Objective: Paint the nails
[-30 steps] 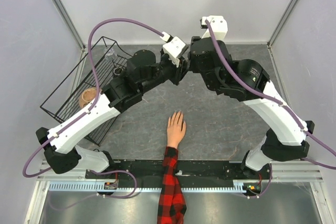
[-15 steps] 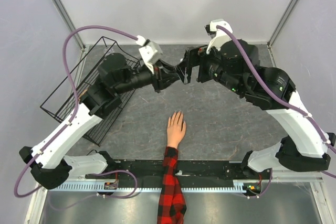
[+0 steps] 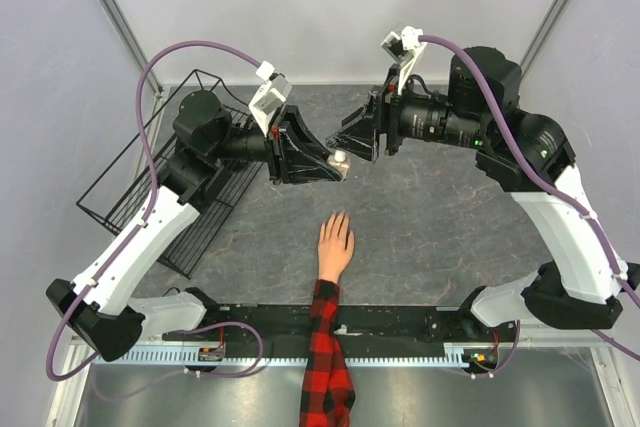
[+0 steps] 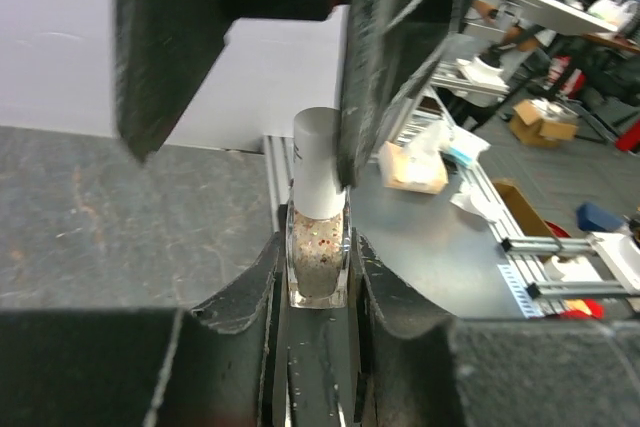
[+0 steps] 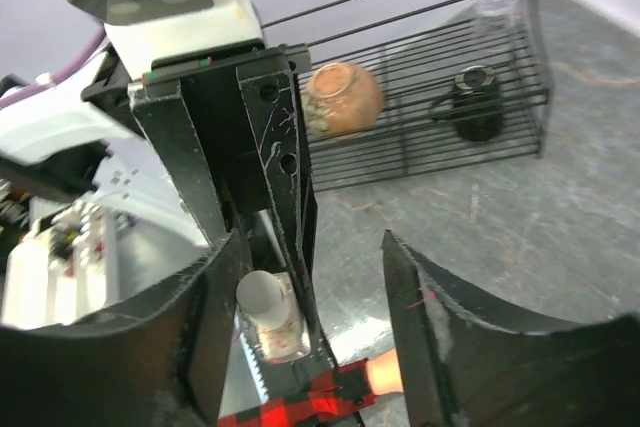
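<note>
Nails on mannequin hand, flat on table below both grippers, fingertips pointing away from bases. L gripper clamps polish bottle, cap toward R gripper; I see R jaws apart, straddling cap.

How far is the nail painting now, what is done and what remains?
Done: the left gripper holds the nail polish bottle. In hand: the open right gripper straddles its white cap, not yet unscrewed. Left: opening it and painting the nails of the mannequin hand, which show no polish from above.
</note>
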Controlling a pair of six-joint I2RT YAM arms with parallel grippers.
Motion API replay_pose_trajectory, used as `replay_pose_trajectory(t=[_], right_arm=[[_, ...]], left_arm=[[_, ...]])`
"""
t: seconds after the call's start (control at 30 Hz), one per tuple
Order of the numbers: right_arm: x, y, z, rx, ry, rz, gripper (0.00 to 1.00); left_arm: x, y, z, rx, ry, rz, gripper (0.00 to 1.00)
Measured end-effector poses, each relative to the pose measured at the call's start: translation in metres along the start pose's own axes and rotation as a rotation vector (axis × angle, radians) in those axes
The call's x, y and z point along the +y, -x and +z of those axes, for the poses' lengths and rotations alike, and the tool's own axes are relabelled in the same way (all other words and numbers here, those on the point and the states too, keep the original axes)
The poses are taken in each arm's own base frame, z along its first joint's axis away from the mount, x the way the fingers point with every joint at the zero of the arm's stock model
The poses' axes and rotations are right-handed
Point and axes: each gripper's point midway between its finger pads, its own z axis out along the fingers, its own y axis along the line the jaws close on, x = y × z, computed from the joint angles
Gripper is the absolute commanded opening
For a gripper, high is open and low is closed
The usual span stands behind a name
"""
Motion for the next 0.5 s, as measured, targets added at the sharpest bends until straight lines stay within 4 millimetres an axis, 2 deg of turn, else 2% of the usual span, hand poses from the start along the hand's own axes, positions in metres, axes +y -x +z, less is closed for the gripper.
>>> replay_pose_trajectory(t=[0.07,0.2,0.27,0.37,0.4,0.5], right_arm=[[0.005,-0.003,0.004,0.020,0.052,0.009,0.56],[0.018,-0.007,0.007,0.044,0.146,0.014,0.40],[0.022,-0.010,0.008,0.055,0.180,0.019,0.35],[0.024,-0.015,0.010,0.073,0.204,0.026,0.12],[0.022,-0.016,0.012,0.073,0.199,0.023,0.00],[0.007,-0.016,0.017,0.062,0.143,0.028,0.00]], left_arm=[[-0.006,0.001,0.000,0.003,-0.031,-0.004,0.02],[-0.011,0.002,-0.001,0.007,-0.056,-0.003,0.02],[-0.012,0.003,-0.002,0.007,-0.062,0.001,0.02],[-0.005,0.003,-0.003,0.000,-0.028,-0.008,0.02],[0.000,0.002,-0.004,0.002,-0.004,-0.023,0.02],[0.014,0.003,-0.005,-0.002,0.088,-0.052,0.02]])
